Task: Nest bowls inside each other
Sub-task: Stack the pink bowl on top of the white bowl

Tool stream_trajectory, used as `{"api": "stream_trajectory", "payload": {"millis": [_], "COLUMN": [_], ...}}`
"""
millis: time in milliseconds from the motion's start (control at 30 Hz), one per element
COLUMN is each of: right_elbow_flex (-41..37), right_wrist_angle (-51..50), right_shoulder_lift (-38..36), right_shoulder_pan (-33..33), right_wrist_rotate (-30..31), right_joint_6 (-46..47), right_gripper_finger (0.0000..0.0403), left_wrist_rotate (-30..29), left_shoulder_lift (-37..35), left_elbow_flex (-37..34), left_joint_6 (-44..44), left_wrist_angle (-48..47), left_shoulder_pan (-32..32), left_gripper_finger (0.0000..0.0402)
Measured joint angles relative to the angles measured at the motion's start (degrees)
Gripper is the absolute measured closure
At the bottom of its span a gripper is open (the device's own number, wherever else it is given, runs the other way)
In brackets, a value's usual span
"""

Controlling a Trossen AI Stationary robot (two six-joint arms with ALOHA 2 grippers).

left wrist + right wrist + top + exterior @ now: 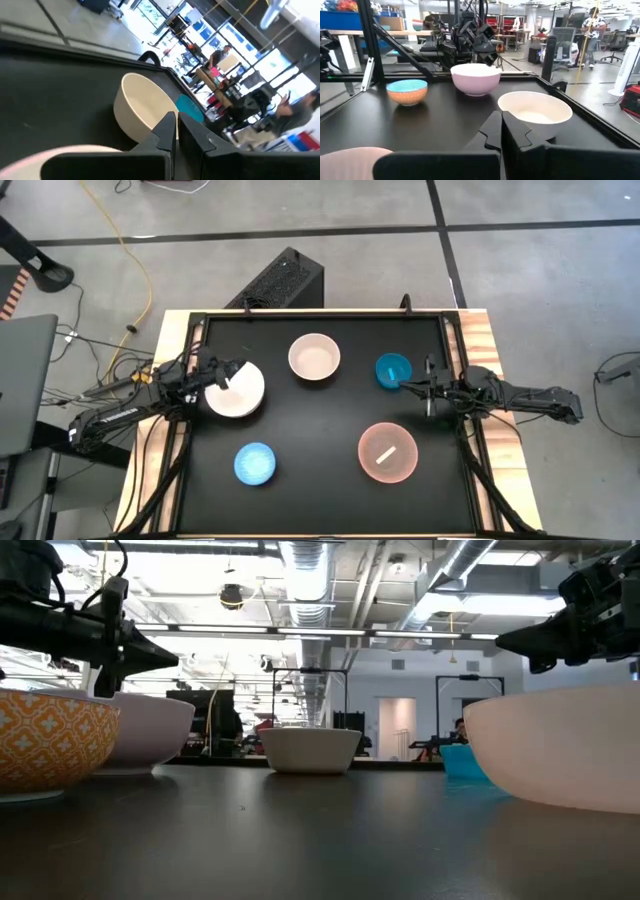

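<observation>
Five bowls stand upright on their bases on the black table (320, 500): a white one (235, 394) at the left, a cream-pink one (314, 357) at the far middle, a small teal one (393, 369) at the right, a larger salmon one (388, 451) near right, and a light blue one (255, 463) near left with an orange patterned outside (50, 745). My left gripper (243, 371) is shut and held level above the white bowl's far rim. My right gripper (403, 385) is shut and held level well above the teal bowl's near edge. Neither touches a bowl.
A raised black frame (320, 313) runs around the table, with wooden strips (478, 340) outside it. There is bare table between the bowls at the middle (320, 420). People and workshop furniture (592, 30) show in the room beyond the table.
</observation>
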Motion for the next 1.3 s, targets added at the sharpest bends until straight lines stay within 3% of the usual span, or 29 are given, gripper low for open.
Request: {"api": "stream_trajectory", "payload": {"millis": [233,333,533,800,967,1133,1300], "right_elbow_flex": [0.0,0.0,0.28,0.48,0.61,3.7,11.52], "right_wrist_angle": [7.46,10.19,14.81,23.66,34.63,37.16,35.97], "right_shoulder_lift": [0.02,0.02,0.07,3.85,7.46,13.18,22.05], "right_shoulder_pan": [0.0,0.0,0.0,0.0,-0.02,0.69,3.75], "right_wrist_rotate": [2.04,5.77,23.77,28.89,29.37,28.09,12.76], "right_joint_6": [-0.11,1.65,28.02,40.15,36.07,42.28,43.51], "right_gripper_finger": [0.0385,0.0385,0.0385,0.0385,0.0385,0.0385,0.0385], "left_wrist_rotate": [-2.49,-4.17,-1.26,1.78,-2.22,-4.94,-5.01], "left_shoulder_lift": [0.04,0.04,0.07,4.26,13.66,24.71,32.7], "left_elbow_flex": [0.0,0.0,0.0,6.52,15.18,24.32,31.22], "left_joint_6": [-0.2,-0.75,7.9,26.29,36.46,46.43,56.86], "left_wrist_angle": [-0.33,0.11,5.87,7.6,-0.47,-5.01,-6.36], "left_shoulder_pan": [-0.02,-0.02,0.02,0.09,0.09,0.09,0.09], "left_gripper_finger": [0.0395,0.0395,0.0395,0.0395,0.0395,0.0395,0.0395]}}
